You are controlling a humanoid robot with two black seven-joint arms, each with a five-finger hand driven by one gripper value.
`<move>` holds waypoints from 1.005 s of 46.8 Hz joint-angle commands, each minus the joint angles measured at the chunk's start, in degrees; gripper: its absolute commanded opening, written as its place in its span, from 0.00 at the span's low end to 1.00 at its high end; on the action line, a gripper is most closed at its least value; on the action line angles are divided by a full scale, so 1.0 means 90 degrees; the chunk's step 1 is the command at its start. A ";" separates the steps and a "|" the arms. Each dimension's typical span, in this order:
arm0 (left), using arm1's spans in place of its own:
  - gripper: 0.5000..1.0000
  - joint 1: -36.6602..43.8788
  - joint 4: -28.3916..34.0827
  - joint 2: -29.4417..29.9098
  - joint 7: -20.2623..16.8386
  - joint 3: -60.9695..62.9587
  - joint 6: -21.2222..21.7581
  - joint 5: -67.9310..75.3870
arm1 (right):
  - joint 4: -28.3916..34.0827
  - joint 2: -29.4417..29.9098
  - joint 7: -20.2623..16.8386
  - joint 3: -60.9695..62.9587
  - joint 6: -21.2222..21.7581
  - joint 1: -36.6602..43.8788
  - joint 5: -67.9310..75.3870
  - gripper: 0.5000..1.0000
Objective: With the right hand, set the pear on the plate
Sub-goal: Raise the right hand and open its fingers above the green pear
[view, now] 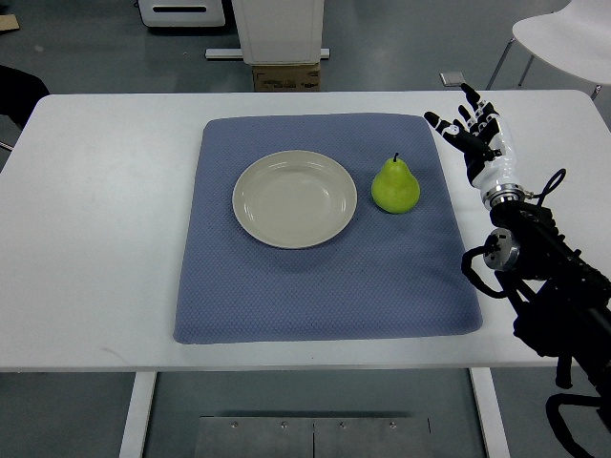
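Observation:
A green pear stands upright on the blue mat, just right of a round cream plate. The plate holds nothing. My right hand is over the white table at the mat's upper right corner, to the right of the pear and apart from it. Its fingers are spread and hold nothing. Its black arm comes in from the lower right. The left arm is out of view.
The white table carries the mat. A white chair stands beyond the far right corner. A cardboard box and a white stand sit on the floor behind the table.

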 commanded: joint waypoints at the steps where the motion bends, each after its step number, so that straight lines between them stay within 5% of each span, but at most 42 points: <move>1: 1.00 0.0000 0.0000 0.0000 0.0000 0.0000 0.0000 0.0000 | 0.0000 0.0000 0.0003 0.0000 -0.0004 0.0005 0.0000 1.00; 47: 1.00 0.0000 0.0000 0.0000 0.0000 0.0000 0.0000 0.0000 | 0.0010 0.0000 0.0286 -0.1016 0.0045 0.0190 -0.0088 1.00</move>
